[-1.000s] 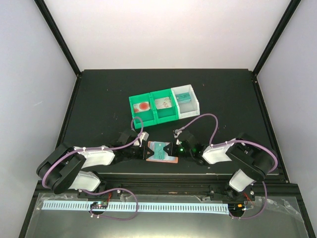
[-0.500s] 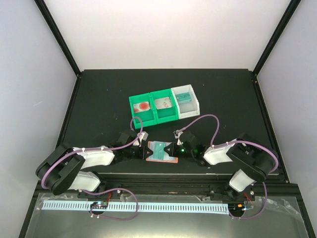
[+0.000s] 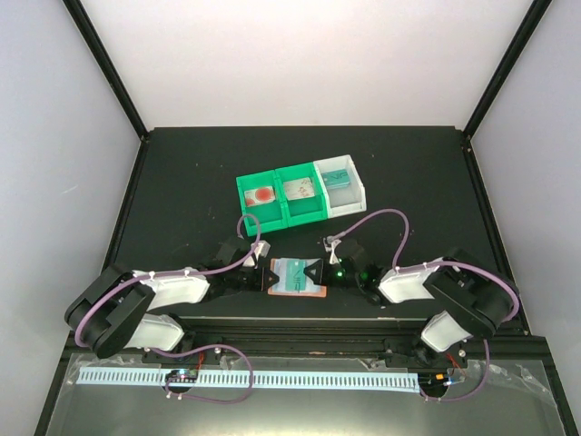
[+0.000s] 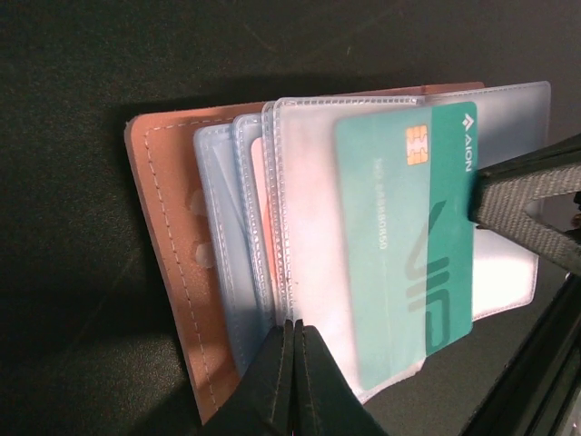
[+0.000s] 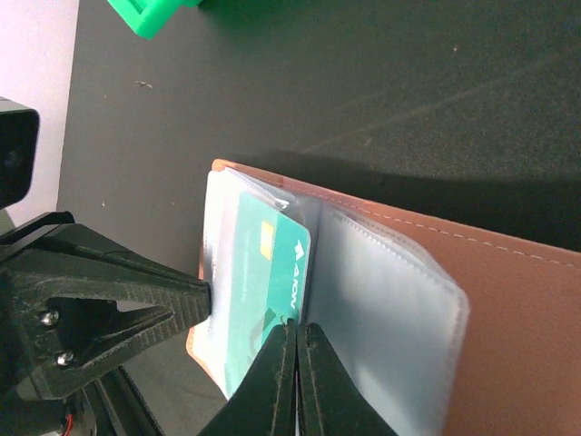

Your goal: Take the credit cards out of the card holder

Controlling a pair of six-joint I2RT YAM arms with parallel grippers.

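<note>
Near edge of table: card holder (image 3: 297, 277) lies open, pockets up, between the two arms.

Left gripper (image 4: 292, 331): fingers pressed together on the left edge of the pale blue sleeves. Judged an anchor, so the holder cannot slide when a card is pulled.

Right gripper (image 5: 297, 331): fingers likewise closed, pinching the right edge of the teal card (image 4: 408, 245), which sits partly in the top sleeve. Judged step: drawing this card out to the right.

Farther back, well apart from the holder: row of trays (image 3: 304, 215), two green, one white, each holding something flat. Leftmost holds a red-marked card (image 3: 261, 193). Likely the drop points for extracted cards.
</note>
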